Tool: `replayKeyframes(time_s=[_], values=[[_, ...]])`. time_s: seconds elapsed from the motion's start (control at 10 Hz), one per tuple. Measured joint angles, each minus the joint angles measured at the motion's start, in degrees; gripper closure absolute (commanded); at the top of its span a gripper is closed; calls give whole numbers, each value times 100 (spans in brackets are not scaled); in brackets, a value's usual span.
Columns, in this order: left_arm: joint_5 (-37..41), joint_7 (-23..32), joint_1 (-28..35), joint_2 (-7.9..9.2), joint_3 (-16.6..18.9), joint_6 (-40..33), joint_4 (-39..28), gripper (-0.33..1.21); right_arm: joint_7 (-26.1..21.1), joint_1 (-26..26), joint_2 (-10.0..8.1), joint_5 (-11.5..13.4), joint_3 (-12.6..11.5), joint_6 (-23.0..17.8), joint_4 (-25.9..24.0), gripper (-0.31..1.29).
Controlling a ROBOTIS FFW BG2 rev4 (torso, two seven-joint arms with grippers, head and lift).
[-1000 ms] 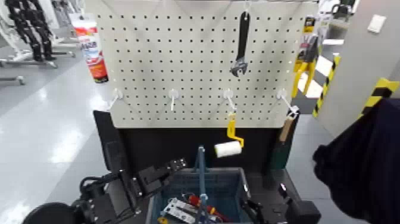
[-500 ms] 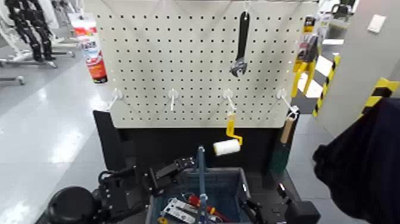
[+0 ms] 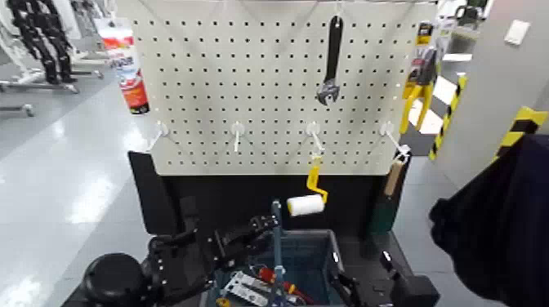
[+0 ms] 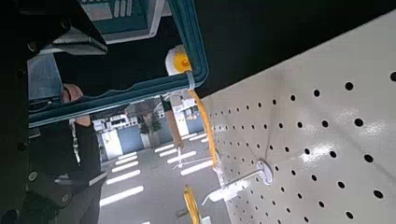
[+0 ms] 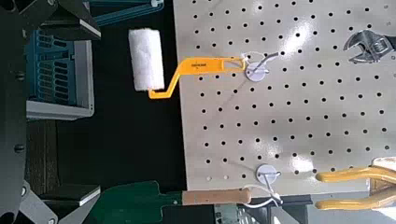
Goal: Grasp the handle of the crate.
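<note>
The grey-blue slotted crate [image 3: 314, 255] stands low in the head view, below the pegboard. Its thin handle [image 3: 276, 233] stands upright over the crate's middle, seen edge-on. My left gripper [image 3: 261, 224] reaches in from the lower left, open, its tips just left of the handle's upper part, close to it but apart. In the left wrist view the handle's bar [image 4: 121, 98] runs close by. My right gripper [image 3: 392, 273] waits low to the right of the crate, open and empty. The crate's end shows in the right wrist view [image 5: 56, 70].
A white pegboard [image 3: 245, 90] carries a black wrench [image 3: 330, 65], a sealant tube [image 3: 127, 65], a yellow-handled paint roller [image 3: 306, 202] just behind the handle, and a green trowel. Tools [image 3: 270, 286] lie in the crate. A dark blue mass [image 3: 490, 229] fills the right.
My left gripper has moved right, from beside the crate's left rim up to the handle. The paint roller has swung slightly left. The right arm has not moved.
</note>
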Motion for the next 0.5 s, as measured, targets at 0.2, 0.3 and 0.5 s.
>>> replayKeyframes(time_s=[0.2,0.3,0.5], values=[[165,-81,-44,-1,-119,7,170,111,-3,0,-1,-11,0,-30,9,14],[207,-93,-44,-2,-141,11,210,118,-3,0,-1,-20,0,-52,18,14],[228,-94,-31,-7,-153,3,225,118,-3,-7,-8,-36,3,-77,38,14]])
